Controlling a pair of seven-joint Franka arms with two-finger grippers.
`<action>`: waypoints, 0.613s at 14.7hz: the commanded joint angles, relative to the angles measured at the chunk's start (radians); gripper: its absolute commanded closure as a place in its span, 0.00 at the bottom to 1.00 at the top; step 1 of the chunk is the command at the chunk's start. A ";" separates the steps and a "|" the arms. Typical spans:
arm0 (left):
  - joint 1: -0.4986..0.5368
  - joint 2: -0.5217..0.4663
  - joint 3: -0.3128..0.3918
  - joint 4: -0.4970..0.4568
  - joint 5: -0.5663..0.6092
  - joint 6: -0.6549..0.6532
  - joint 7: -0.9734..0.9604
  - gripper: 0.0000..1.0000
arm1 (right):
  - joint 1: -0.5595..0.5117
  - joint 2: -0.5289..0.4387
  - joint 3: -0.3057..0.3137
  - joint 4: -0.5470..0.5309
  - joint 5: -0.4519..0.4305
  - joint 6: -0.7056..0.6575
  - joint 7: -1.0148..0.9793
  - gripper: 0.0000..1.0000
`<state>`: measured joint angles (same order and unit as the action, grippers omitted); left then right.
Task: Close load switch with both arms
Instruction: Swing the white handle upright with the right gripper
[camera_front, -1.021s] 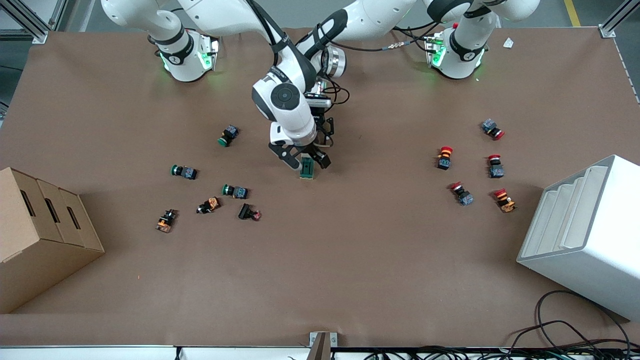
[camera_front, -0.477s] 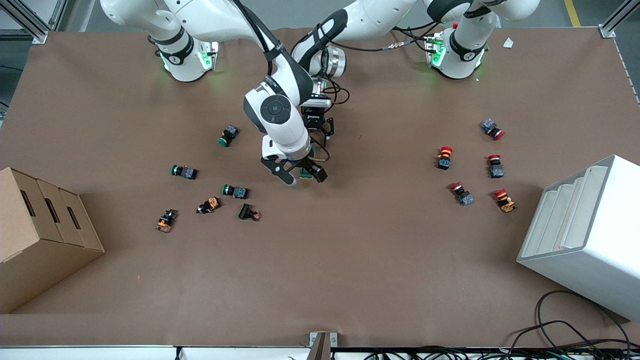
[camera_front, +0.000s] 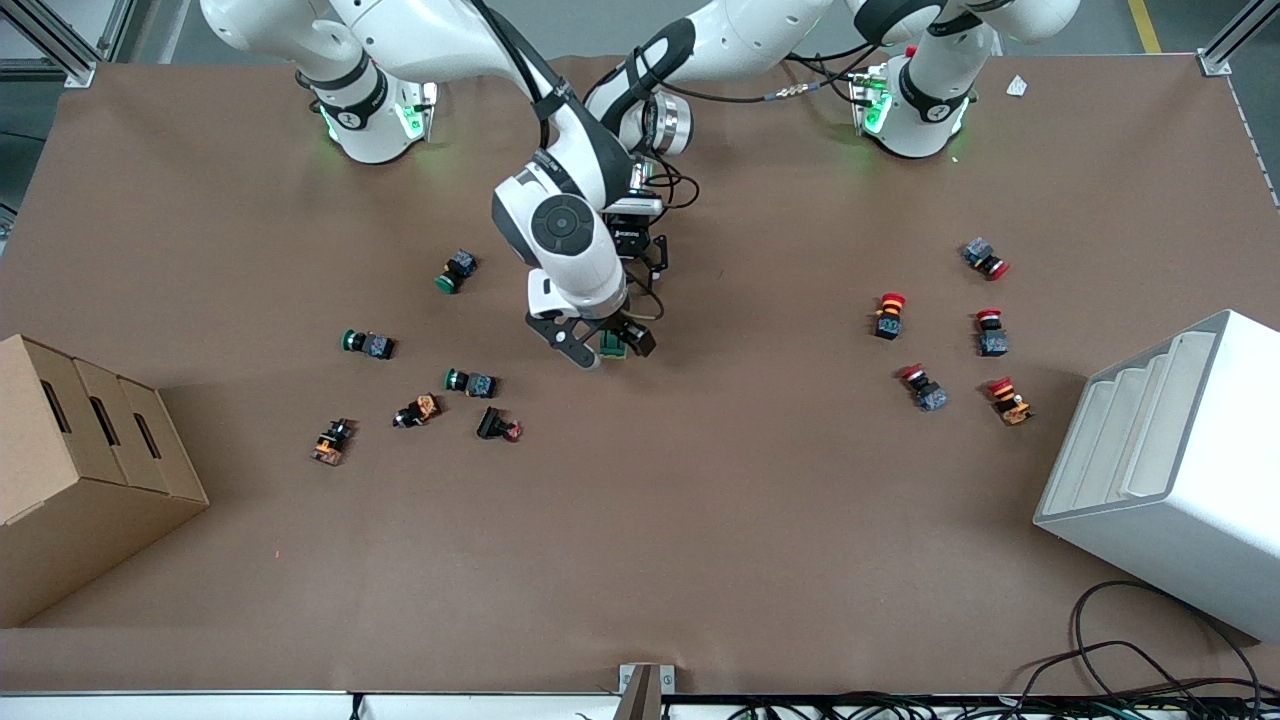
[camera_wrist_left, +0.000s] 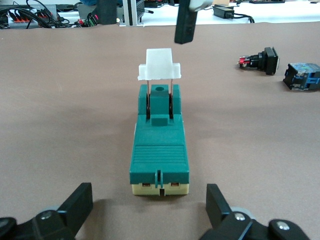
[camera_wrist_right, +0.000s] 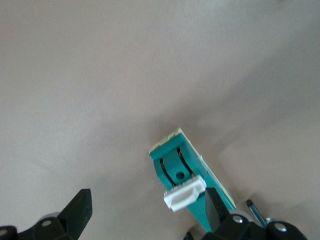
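- Front view: the load switch is seen lying on the brown bench, about in the middle, between the group of green buttons and the group of red buttons.
- Left wrist view: the white lever is seen standing up from the green block, so the switch is judged not yet closed.
- To do the step well, the green block should be held still from both sides by one arm, and the lever should be pushed down flat by the other arm, slowly and straight, so the block is not tipped or slid.
- The left end effector is held low, just beside the cream end of the switch. Its fingers are spread wide, one on each side, and nothing is touched or held.
- The right end effector is seen right over the switch. Its fingers are spread wide too, with the lever just beside one of them, and nothing is gripped.
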<state>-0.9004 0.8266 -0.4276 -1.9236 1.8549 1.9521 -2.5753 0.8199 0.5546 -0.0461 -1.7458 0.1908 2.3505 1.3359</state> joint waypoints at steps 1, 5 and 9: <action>-0.014 0.046 0.000 0.021 0.012 0.019 -0.017 0.00 | 0.019 0.021 0.008 0.009 0.009 -0.004 0.012 0.00; -0.015 0.043 -0.002 0.025 0.012 0.019 -0.017 0.00 | 0.016 0.036 0.008 0.015 0.016 0.001 0.008 0.00; -0.014 0.046 0.000 0.035 0.012 0.019 -0.017 0.00 | 0.010 0.079 0.008 0.080 0.016 0.000 0.009 0.00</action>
<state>-0.9005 0.8270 -0.4276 -1.9226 1.8548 1.9521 -2.5753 0.8389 0.5989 -0.0432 -1.7192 0.1923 2.3539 1.3440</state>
